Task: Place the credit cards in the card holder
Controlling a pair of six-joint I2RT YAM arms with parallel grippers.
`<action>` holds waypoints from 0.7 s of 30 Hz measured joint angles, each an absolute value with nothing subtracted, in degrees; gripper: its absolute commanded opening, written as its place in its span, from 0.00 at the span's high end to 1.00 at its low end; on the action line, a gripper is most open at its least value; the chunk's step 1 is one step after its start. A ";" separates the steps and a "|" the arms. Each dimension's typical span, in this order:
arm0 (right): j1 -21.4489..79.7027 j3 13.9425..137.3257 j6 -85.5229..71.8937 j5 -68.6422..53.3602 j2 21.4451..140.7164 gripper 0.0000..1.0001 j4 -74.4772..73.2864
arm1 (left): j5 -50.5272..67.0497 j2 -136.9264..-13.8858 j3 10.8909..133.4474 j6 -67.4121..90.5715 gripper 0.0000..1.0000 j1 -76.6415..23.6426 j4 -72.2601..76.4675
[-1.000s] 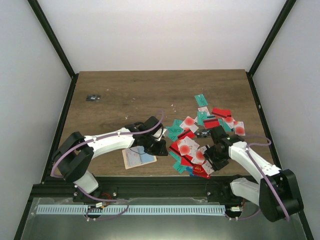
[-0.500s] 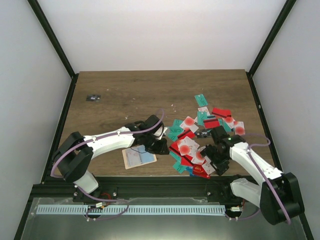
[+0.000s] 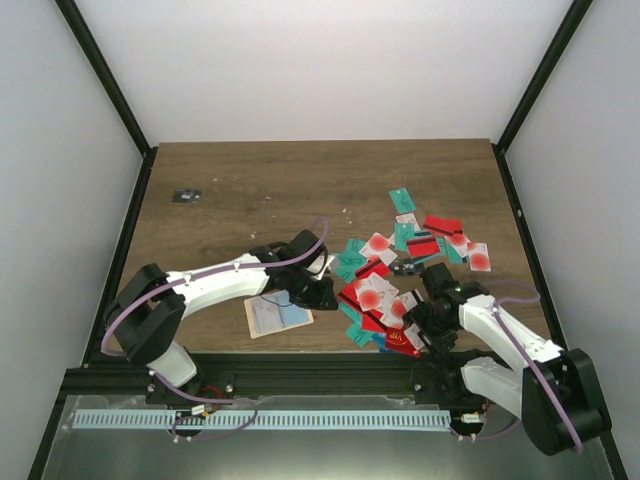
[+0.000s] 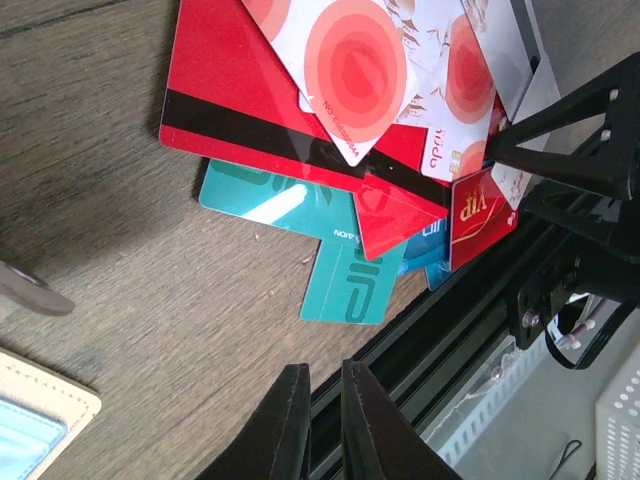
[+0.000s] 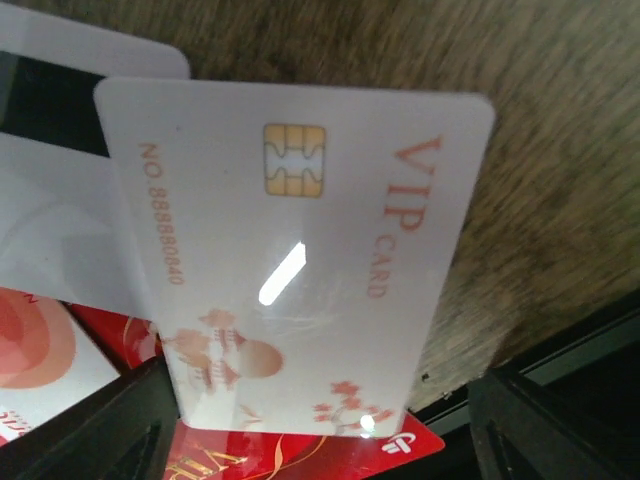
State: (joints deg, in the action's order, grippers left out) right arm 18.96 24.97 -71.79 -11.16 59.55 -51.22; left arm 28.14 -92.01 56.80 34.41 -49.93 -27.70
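Brown wooden surface (image 3: 300,190) holds red, teal and white plastic credit cards (image 3: 385,290) heaped right of the open beige folding card holder (image 3: 278,317). Right gripper (image 5: 320,395) jaws gape around a white VIP card (image 5: 300,260); best pinch its edges squarely. Left gripper (image 4: 320,372) jaws, nearly closed, hold nothing

My gripper (image 4: 322,382): jaws almost touching, nothing between them, over bare wood table (image 4: 150,300) by the black front rail (image 4: 440,340). Just ahead lies a teal card (image 4: 350,285), its top edge under a red card (image 4: 395,215). Beyond that are a red black-stripe card (image 4: 230,100) and, on top, a white red-circle card (image 4: 350,65). A corner of the card holder (image 4: 45,405) shows at lower left.
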 measured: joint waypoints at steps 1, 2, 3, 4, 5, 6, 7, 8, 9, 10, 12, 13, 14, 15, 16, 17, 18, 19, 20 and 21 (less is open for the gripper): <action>18.94 24.71 -72.03 -11.16 59.44 0.28 -51.20 | 28.14 -91.85 56.77 34.41 0.88 -49.93 -27.86; 18.96 24.53 -72.12 -11.20 59.27 0.31 -51.33 | 28.14 -91.64 56.75 34.44 0.88 -49.93 -27.99; 18.96 24.25 -72.58 -11.46 58.70 0.35 -51.44 | 28.12 -91.26 56.58 34.44 0.88 -49.93 -27.97; 18.96 24.03 -72.69 -11.55 58.37 0.38 -51.55 | 28.10 -90.63 56.25 34.44 0.88 -49.93 -27.99; 18.96 23.92 -72.90 -11.73 58.08 0.40 -51.72 | 28.10 -90.11 55.96 34.46 0.88 -49.93 -27.99; 18.96 23.86 -73.10 -11.88 57.87 0.43 -51.90 | 28.08 -89.54 55.59 34.46 0.88 -49.93 -27.99; 18.96 23.83 -73.17 -12.01 57.76 0.46 -52.05 | 28.08 -89.10 55.29 34.48 0.88 -49.93 -27.99; 18.96 23.83 -73.12 -12.08 57.74 0.48 -52.12 | 28.03 -88.64 54.92 34.48 0.88 -49.93 -28.05; 18.96 23.83 -73.17 -12.19 57.74 0.48 -52.29 | 28.01 -88.38 54.72 34.50 0.88 -49.93 -28.08; 18.96 23.86 -73.14 -12.29 57.74 0.49 -52.47 | 27.92 -88.16 54.50 34.50 0.88 -49.93 -28.08; 18.96 23.88 -73.08 -12.40 57.74 0.49 -52.56 | 27.88 -87.90 54.19 34.52 0.88 -49.93 -28.18; 18.96 23.90 -73.06 -12.40 57.74 0.49 -52.58 | 27.86 -87.88 54.17 34.52 0.88 -49.93 -28.21; 18.96 23.94 -73.06 -12.40 57.74 0.49 -52.62 | 27.81 -87.90 54.13 34.52 0.88 -49.93 -28.18; 18.96 23.97 -72.99 -12.40 57.74 0.49 -52.64 | 27.68 -87.85 54.06 34.54 0.88 -49.93 -28.18; 18.96 24.01 -72.95 -12.38 57.74 0.49 -52.69 | 27.66 -87.85 54.02 34.54 0.89 -49.93 -28.18; 18.96 24.08 -72.90 -12.38 57.74 0.49 -52.75 | 27.64 -87.85 53.93 34.57 0.88 -49.93 -28.18; 18.96 24.14 -72.86 -12.36 57.74 0.49 -52.86 | 27.62 -87.83 53.87 34.57 0.88 -49.93 -28.18; 18.96 24.25 -72.75 -12.34 57.76 0.49 -52.99 | 27.59 -87.83 53.82 34.61 0.88 -49.93 -28.21; 18.96 24.40 -72.60 -12.29 57.80 0.49 -53.15 | 27.55 -87.83 53.82 34.65 0.88 -49.93 -28.18; 18.98 24.60 -72.44 -12.21 57.93 0.49 -53.34 | 27.51 -87.81 53.82 34.70 0.88 -49.93 -28.18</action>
State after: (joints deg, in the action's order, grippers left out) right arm 18.98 24.60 -72.44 -12.21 57.93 -53.34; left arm 27.51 -87.81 53.82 34.70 -49.93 -28.18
